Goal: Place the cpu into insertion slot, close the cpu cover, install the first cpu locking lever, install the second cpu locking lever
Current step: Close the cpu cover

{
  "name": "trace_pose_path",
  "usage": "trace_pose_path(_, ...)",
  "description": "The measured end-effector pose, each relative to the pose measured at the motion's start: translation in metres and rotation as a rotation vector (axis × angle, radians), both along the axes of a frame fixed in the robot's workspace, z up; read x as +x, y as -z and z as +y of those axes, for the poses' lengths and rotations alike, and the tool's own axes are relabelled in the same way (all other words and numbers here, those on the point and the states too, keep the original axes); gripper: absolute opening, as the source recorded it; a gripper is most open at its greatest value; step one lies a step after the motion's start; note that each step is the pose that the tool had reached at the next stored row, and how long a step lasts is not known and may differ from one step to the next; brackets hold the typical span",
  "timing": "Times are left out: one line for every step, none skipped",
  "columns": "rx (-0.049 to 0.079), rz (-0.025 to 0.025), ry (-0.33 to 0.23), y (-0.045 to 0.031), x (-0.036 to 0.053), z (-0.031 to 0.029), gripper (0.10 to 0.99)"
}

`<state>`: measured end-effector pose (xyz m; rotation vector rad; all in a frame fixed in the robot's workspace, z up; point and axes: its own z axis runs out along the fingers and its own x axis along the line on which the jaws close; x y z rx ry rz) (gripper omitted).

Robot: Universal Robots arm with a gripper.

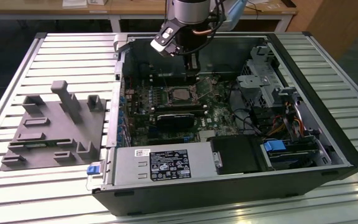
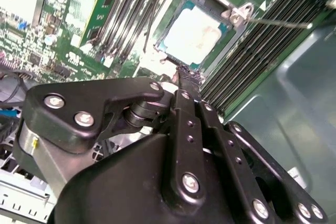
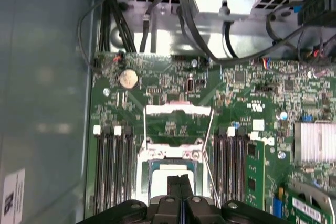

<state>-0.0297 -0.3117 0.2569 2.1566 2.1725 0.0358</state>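
The cpu (image 2: pixel 195 29) is seen seated in the insertion slot (image 3: pixel 140 177), just beyond the tips of the pincer (image 2: pixel 184 72), which is drawn narrow on nothing. It is judged light, stiff and fragile, best taken by opposite edges.

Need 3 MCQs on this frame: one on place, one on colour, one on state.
1. Where is the end effector?
A over the grey fixture
B inside the case, by the insertion slot
C over the power supply

2. What colour is the top of the cpu?
A gold
B blue
C silver-grey

3. What is the cpu's state?
A lying in the insertion slot
B gripped by the end effector
C lying on the table

Key:
1 B, the exterior view shows it reaching into the case.
2 C, it looks pale silver in the second wrist view.
3 A, it lies within the slot's rim.
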Motion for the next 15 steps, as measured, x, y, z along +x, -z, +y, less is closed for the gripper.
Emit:
trace_pose_path(0.000,0.0000,0.000,0.0000,0.0021,0.0000,0.102)
trace_pose_path(0.000,0.0000,0.000,0.0000,0.0040,0.0000,0.102)
trace_pose_path(0.000,-0.0001,0.000,0.0000,0.0056,0.0000,0.102)
trace_pose_path(0.000,-0.0001,0.000,0.0000,0.0067,0.0000,0.102)
trace_pose_path(0.000,-0.0001,0.000,0.0000,0.0070,0.0000,0.102)
trace_pose_path(0.000,0.0001,0.000,-0.0003,0.0070,0.0000,0.102)
trace_pose_path(0.000,0.0001,0.000,-0.0010,0.0071,0.0000,0.102)
trace_pose_path(0.000,0.0000,0.000,-0.0017,0.0071,0.0000,0.102)
trace_pose_path(0.000,0.0000,0.000,-0.0025,0.0071,0.0000,0.102)
trace_pose_path(0.000,-0.0001,0.000,-0.0035,0.0071,0.0000,0.102)
trace_pose_path(0.000,0.0000,0.000,-0.0045,0.0071,0.0000,0.102)
trace_pose_path(0.000,-0.0001,0.000,-0.0048,0.0071,0.0000,0.102)
trace_pose_path(0.000,-0.0002,0.000,-0.0047,0.0071,0.0000,0.102)
trace_pose_path(0.000,-0.0002,0.000,-0.0048,0.0071,0.0000,0.102)
trace_pose_path(0.000,-0.0001,0.000,-0.0048,0.0071,0.0000,0.102)
